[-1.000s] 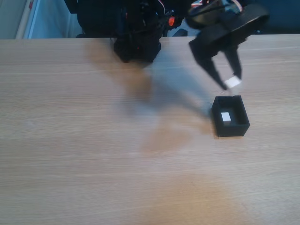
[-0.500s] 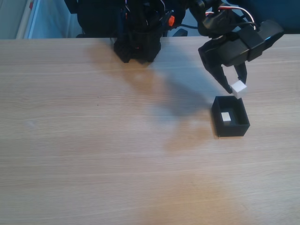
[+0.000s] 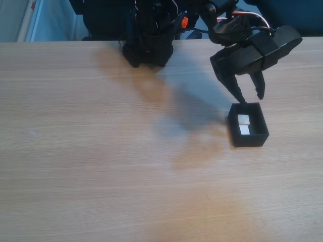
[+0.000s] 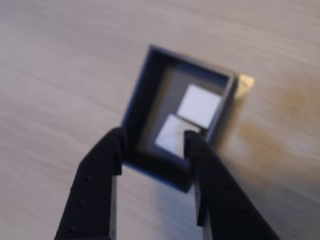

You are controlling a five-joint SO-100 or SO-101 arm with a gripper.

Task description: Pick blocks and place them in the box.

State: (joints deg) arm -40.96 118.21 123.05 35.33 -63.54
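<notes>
The black box (image 3: pixel 251 139) stands on the wooden table at the right in the fixed view, and both white blocks lie inside it: one (image 3: pixel 244 119) at the far side, the other (image 3: pixel 244 130) just in front of it. In the wrist view the box (image 4: pixel 140 107) appears tilted with the two cubes (image 4: pixel 199 105) (image 4: pixel 170 136) side by side on its floor. My gripper (image 3: pixel 251 97) hovers just above the box's far rim, open, nothing between its fingers. Its black fingertips frame the box's near wall in the wrist view (image 4: pixel 154 145).
The arm's black base (image 3: pixel 148 48) stands at the table's far edge, left of the gripper. A small yellowish speck (image 4: pixel 245 84) lies on the table beside the box in the wrist view. Bare wood spreads to the left and front.
The gripper carried a white block over the box, opened and let it go. That block now lies in the box beside the first one.
</notes>
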